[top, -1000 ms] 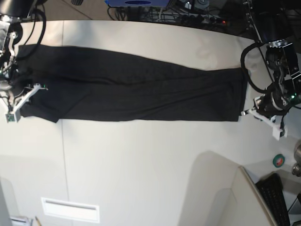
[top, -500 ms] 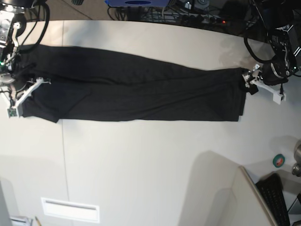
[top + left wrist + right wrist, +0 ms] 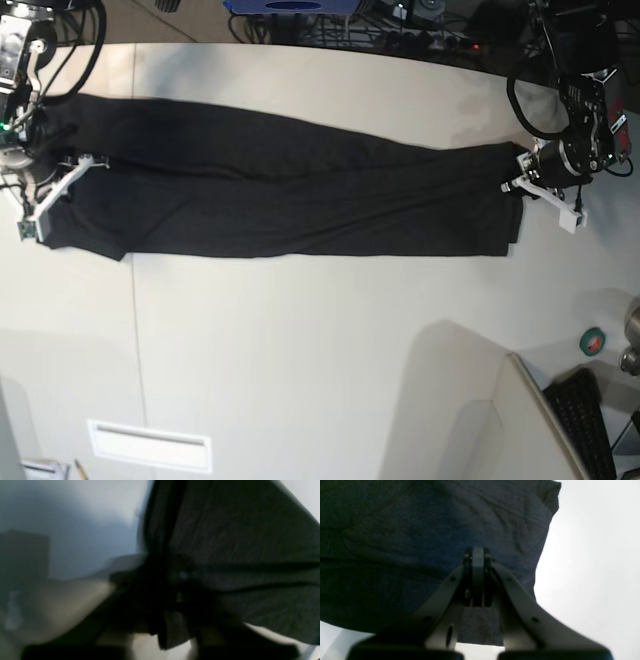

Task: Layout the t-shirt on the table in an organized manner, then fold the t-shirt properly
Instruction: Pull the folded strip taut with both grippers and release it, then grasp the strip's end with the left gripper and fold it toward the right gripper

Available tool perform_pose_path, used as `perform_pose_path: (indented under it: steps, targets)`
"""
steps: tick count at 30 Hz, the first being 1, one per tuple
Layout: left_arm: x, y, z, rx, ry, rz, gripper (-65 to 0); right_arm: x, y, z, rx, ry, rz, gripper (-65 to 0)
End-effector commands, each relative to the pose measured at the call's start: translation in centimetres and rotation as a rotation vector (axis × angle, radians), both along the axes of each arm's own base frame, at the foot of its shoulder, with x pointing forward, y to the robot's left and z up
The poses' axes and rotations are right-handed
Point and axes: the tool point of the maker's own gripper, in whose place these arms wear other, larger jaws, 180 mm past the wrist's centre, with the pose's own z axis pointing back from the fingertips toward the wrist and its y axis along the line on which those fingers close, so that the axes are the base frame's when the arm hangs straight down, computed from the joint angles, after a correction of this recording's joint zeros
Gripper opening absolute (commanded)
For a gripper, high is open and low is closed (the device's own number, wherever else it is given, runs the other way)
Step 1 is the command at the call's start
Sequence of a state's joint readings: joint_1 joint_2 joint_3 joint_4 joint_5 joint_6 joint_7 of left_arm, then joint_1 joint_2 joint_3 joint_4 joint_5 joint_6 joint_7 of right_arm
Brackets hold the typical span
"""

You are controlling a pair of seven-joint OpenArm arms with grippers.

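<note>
Your wide off-white table [image 3: 300, 360] fills most of the base view, and nothing on it serves as a container. The large black cloth t-shirt [image 3: 290, 190] lies across its far half as one long, low band, stretched from the left side to the right side of that view, with soft lengthwise creases. Its near edge runs almost straight, and in front of it you have a broad stretch of bare tabletop. At the near right, an angled beige panel [image 3: 480, 410] rises over the table and closes in that corner. Your left gripper [image 3: 518, 183] sits at the band's right end in the base view, jaws closing on the t-shirt's edge. The left wrist view is badly blurred, showing dark fabric bunched at the tips. Your right gripper [image 3: 474, 555] sits at the opposite end, jaws pressed fully together and holding nothing, just above the t-shirt. No print shows on the cloth. A small green roll [image 3: 593, 341] lies near the table's right edge.
</note>
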State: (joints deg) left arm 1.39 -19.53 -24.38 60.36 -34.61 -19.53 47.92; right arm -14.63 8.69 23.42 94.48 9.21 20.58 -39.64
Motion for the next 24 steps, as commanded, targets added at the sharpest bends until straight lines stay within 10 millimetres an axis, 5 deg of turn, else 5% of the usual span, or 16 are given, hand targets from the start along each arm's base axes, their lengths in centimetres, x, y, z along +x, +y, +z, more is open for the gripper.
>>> perform_pose_path:
  steps: [1,5,12,18,24]
  targets:
    - [0.5,1.0,0.5,0.026,0.013,-0.007,-65.0,0.6,-0.5,1.0,-0.013,-0.040,0.002,-65.0]
    - [1.7,2.5,0.9,0.047,-0.022,0.021,-65.0,0.4,-0.4,1.0,-0.012,-0.036,0.006,-65.0]
    - [3.4,4.5,7.4,0.217,-0.164,-0.086,-65.0,-0.3,-0.3,1.3,-0.024,-0.038,0.015,-65.0]
    - [2.0,1.3,11.7,0.313,-0.252,-0.166,-65.0,-0.1,0.0,2.1,-0.025,-0.054,0.016,-65.0]
    - [1.0,-6.3,11.0,0.223,-0.218,-0.268,-65.0,0.2,0.3,2.9,-0.034,-0.057,0.024,-65.0]
